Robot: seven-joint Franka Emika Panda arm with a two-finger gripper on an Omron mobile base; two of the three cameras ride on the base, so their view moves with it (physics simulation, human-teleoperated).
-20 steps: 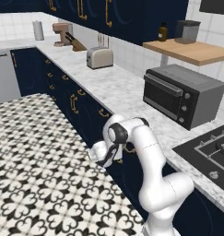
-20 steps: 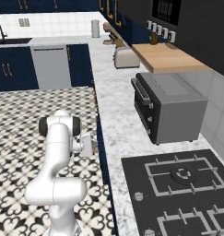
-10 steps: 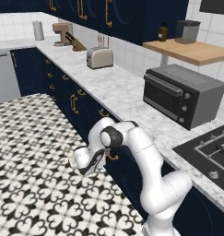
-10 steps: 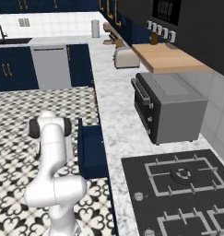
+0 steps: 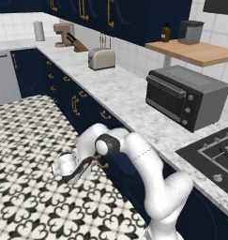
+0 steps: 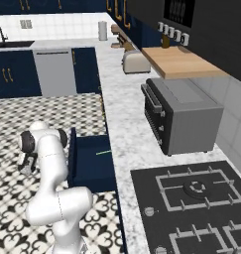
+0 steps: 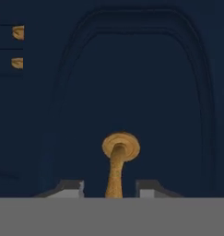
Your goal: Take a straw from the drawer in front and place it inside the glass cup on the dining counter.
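Observation:
The navy drawer (image 6: pixel 90 161) stands pulled out from under the worktop. A thin bright-green straw (image 6: pixel 103 152) lies inside it near the far side. My gripper (image 5: pixel 87 165) is low, in front of the drawer's flat front (image 7: pixel 132 92). In the hand view the curved brass handle (image 7: pixel 116 168) rises between my gripper's (image 7: pixel 110 186) two tips, with a gap on each side, so the jaws are open around it and grip nothing. The glass cup and the dining counter are out of view.
A marble worktop (image 5: pixel 129 93) runs along the wall with a toaster (image 5: pixel 101 58), a dark oven (image 5: pixel 186 96) and a hob (image 6: pixel 191 198). Navy cabinet fronts (image 5: pixel 64 89) line its base. Patterned floor (image 5: pixel 26 136) lies to the arm's left.
The drawer has slid out from the cabinet as my hand drew back over the floor. The jaws, shut on the handle before, have now parted from it.

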